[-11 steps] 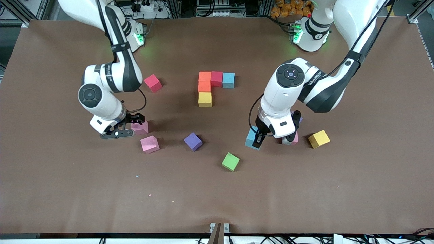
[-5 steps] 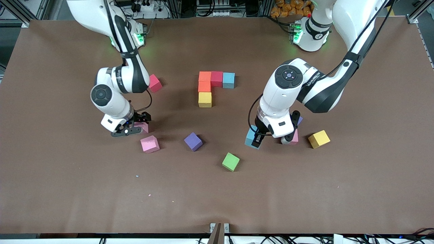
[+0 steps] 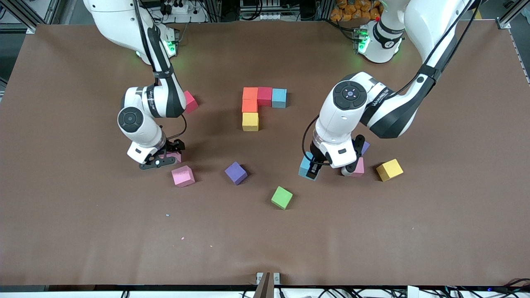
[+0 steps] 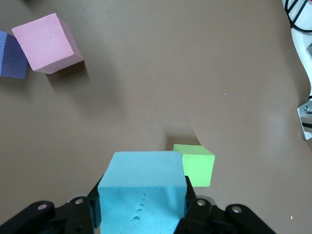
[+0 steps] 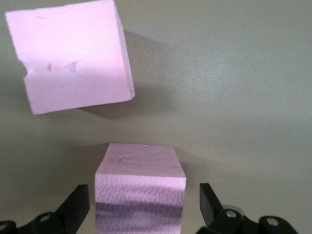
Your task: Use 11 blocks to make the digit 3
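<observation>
Now left jaws grip a light blue block; right jaws stand open around a pink block.

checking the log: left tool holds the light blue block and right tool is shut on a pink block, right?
Not quite. The left tool does hold the light blue block, but the right tool is open around the pink block, its fingers clear of it, as the right wrist view shows.

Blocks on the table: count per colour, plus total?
orange blocks: 2
red blocks: 2
light blue blocks: 2
yellow blocks: 2
pink blocks: 3
purple blocks: 2
green block: 1
Total: 14
</observation>
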